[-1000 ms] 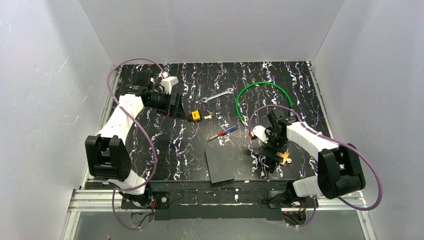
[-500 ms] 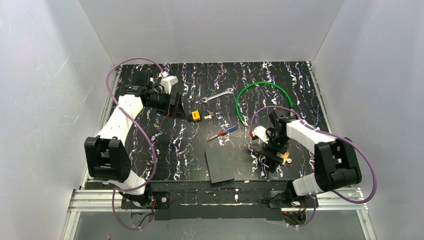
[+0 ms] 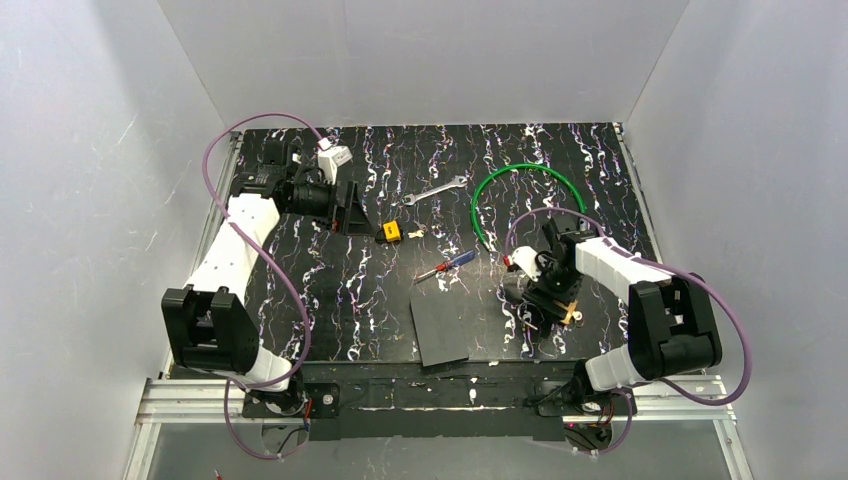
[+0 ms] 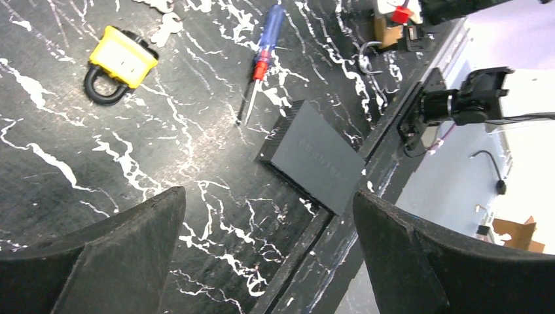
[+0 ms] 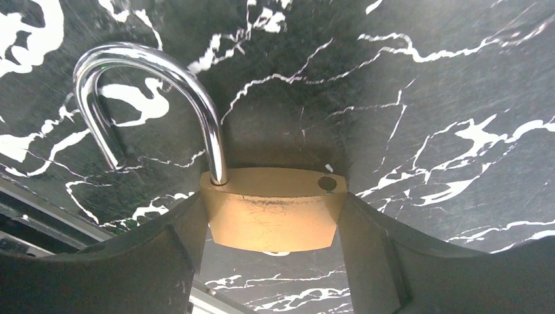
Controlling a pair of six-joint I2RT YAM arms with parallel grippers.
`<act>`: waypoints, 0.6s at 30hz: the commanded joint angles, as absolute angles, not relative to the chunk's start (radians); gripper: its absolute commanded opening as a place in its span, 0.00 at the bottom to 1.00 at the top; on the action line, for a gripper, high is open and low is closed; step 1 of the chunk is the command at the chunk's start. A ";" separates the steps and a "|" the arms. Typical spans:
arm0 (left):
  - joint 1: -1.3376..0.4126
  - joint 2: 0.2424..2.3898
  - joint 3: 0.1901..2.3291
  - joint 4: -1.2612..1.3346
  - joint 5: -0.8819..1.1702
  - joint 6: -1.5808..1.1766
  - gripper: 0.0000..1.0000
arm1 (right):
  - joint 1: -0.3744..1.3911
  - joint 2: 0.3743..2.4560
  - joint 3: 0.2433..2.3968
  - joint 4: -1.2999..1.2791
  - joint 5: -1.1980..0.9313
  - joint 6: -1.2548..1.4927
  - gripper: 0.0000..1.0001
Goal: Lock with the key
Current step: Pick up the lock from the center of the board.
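A square brass padlock with its steel shackle swung open sits between the fingers of my right gripper, which press on both of its sides near the table's front right. The small silvery key lies mid-table beside a chunky yellow-and-black piece; in the top view the key is well left of my right gripper. My left gripper hangs open over the far left of the table, nothing between its fingers.
A red-and-blue screwdriver lies between key and padlock. A flat dark grey box sits at the front edge. A wrench and a green cable loop lie farther back. White walls enclose the table.
My right gripper's fingers have drawn in onto the brass padlock. The left arm has shifted slightly, its gripper staying open.
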State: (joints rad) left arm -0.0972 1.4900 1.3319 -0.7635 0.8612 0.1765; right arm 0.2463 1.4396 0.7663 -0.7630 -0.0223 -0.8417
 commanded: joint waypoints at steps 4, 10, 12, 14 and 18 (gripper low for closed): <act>-0.087 1.441 1.312 -0.784 1.038 0.177 0.98 | 0.249 1.418 0.942 -0.820 -0.192 -0.782 0.47; -0.089 1.444 1.306 -0.788 1.123 0.191 0.98 | 0.303 1.378 1.054 -0.883 -0.286 -0.735 0.43; -0.091 1.453 1.302 -0.789 1.164 0.189 0.98 | 0.348 1.364 1.087 -0.895 -0.309 -0.711 0.43; -0.100 1.464 1.297 -0.788 1.200 0.188 0.97 | 0.399 1.355 1.116 -0.897 -0.321 -0.686 0.42; -0.159 1.469 1.274 -0.787 1.206 0.207 0.92 | 0.504 1.358 1.187 -0.898 -0.351 -0.619 0.41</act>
State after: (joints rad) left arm -0.1054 1.4812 1.2992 -0.7708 1.1334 0.1761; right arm 0.4254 1.3954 1.0858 -0.8742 -0.2663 -0.7018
